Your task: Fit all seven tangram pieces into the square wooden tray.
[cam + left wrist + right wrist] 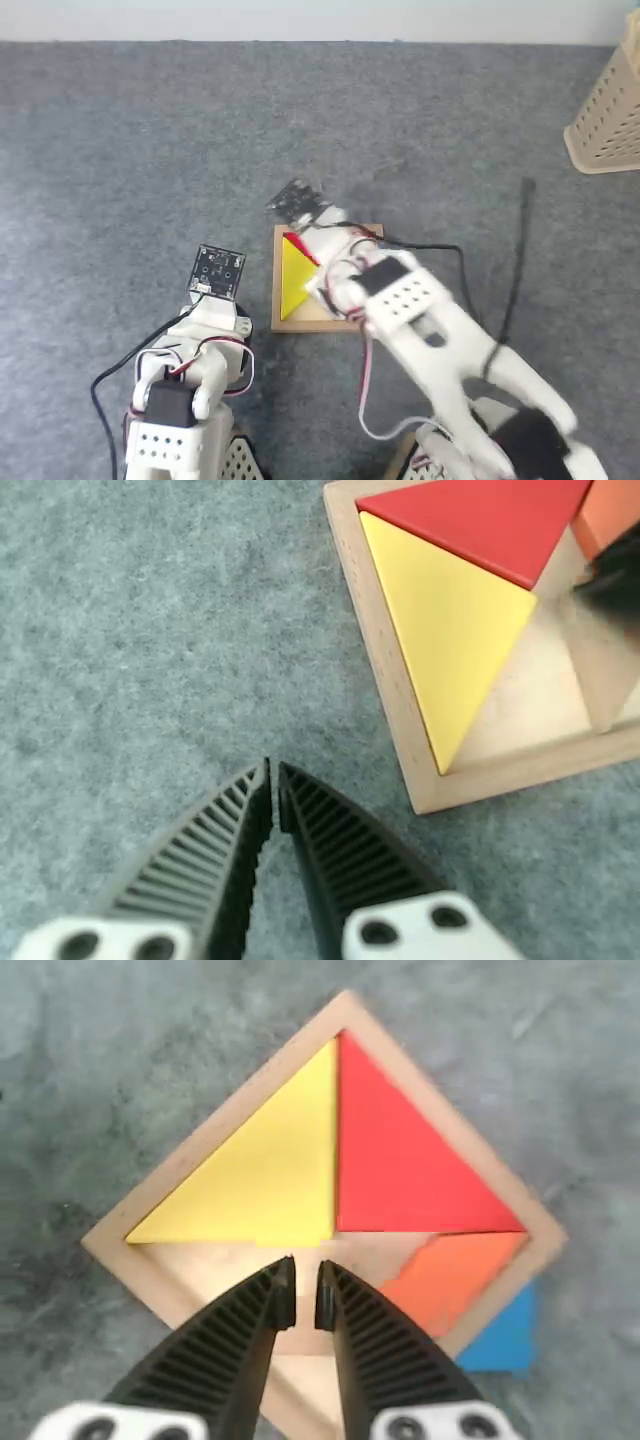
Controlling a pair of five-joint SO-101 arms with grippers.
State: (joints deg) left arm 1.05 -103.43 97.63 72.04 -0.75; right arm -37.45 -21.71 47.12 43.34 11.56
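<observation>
The square wooden tray (108, 1250) lies on grey carpet, between the two arms in the high view, where its rim (300, 324) shows. Inside it a big yellow triangle (265, 1175) and a big red triangle (400, 1160) meet along one edge, and an orange piece (455, 1270) lies in a corner. A blue piece (505, 1342) sits on the carpet just outside the tray's rim. My right gripper (305, 1272) hovers shut and empty over the tray's bare wood. My left gripper (272, 772) is shut and empty over carpet, a short way from the tray (400, 715) and its yellow triangle (450, 630).
A beige perforated basket (610, 110) stands at the far right of the table. A black cable (515, 270) runs across the carpet to the right of the tray. Open carpet stretches to the left and behind the tray.
</observation>
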